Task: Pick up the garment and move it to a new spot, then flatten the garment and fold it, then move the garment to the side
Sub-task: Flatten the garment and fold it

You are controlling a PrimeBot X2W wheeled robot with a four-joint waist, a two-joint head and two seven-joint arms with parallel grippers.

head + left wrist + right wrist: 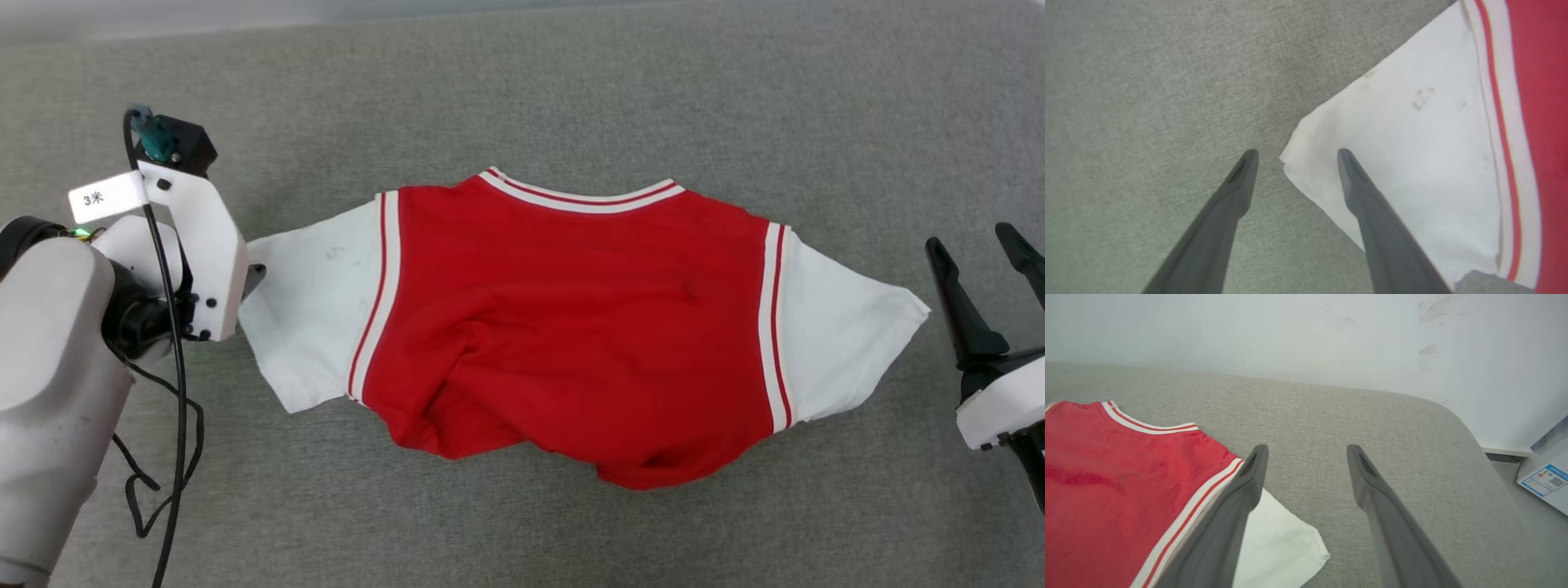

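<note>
The garment [571,327] lies spread near the middle of the grey fabric-covered worktop [571,98]. Its striped collar points toward 12 o'clock, and the red body is rumpled and bunched along the hem at 6 o'clock. One white sleeve reaches toward 9 o'clock and the other toward 3 o'clock. The left pincer [1297,153] sits at 9 o'clock in the head view, at the tip of that sleeve. In the left wrist view its fingers are spread wide and the sleeve's corner lies between them, one finger over white cloth and the other over bare grey surface. Whether either finger touches the cloth cannot be told. The right pincer [970,237] stands at 3 o'clock, spread and empty, just beside the other sleeve's tip and apart from it. A black cable [175,392] hangs beside the left arm. In the right wrist view a pale wall [1290,335] rises behind the worktop.
</note>
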